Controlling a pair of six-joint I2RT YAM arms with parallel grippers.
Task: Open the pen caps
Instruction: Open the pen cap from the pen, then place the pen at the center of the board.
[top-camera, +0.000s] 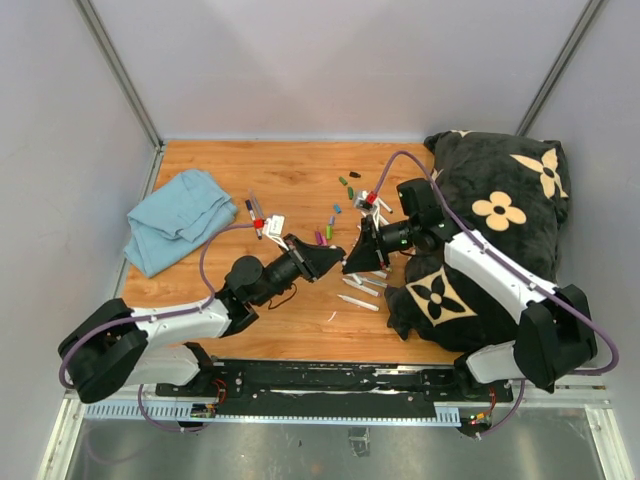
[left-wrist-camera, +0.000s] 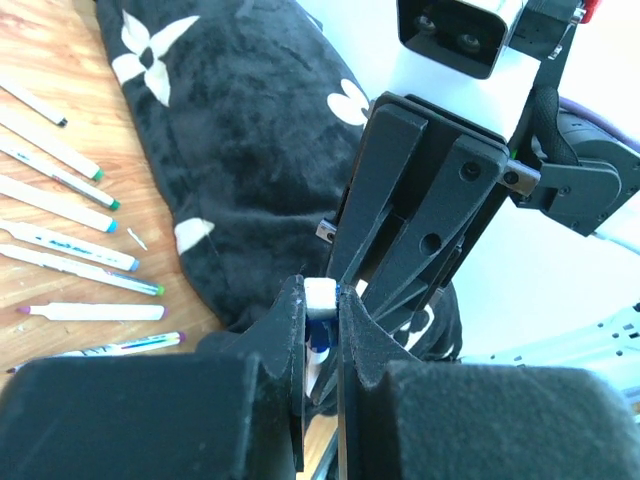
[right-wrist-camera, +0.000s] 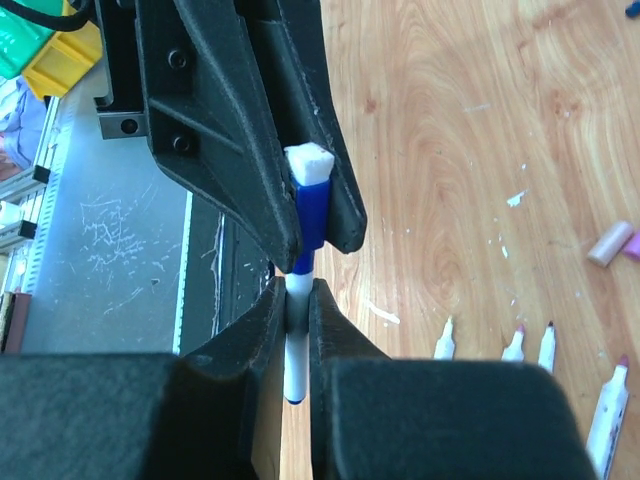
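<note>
Just beside the black blanket (top-camera: 480, 165), your two grippers stood tip to tip on one pen. Your left gripper (left-wrist-camera: 320, 300) pinched the blue pen cap (right-wrist-camera: 308, 210); your right gripper (right-wrist-camera: 297, 298) pinched the white barrel (right-wrist-camera: 295, 365). The pen's long axis ran straight between them, so your left-hand pull probably had to follow that line, away from the blanket.

My left gripper (left-wrist-camera: 320, 300) and right gripper (right-wrist-camera: 298, 295) are plain matte black. The pen cap (right-wrist-camera: 308, 215) is deep blue with a white end, and its barrel (right-wrist-camera: 295, 365) is white. The table (top-camera: 290, 170) is orange-brown wood with wavy grain. The cloth (top-camera: 178, 218) is pale blue. The plush blanket (top-camera: 470, 170) is black with cream flower motifs. The loose markers (left-wrist-camera: 95, 312) are white, tipped green, blue and purple.
</note>
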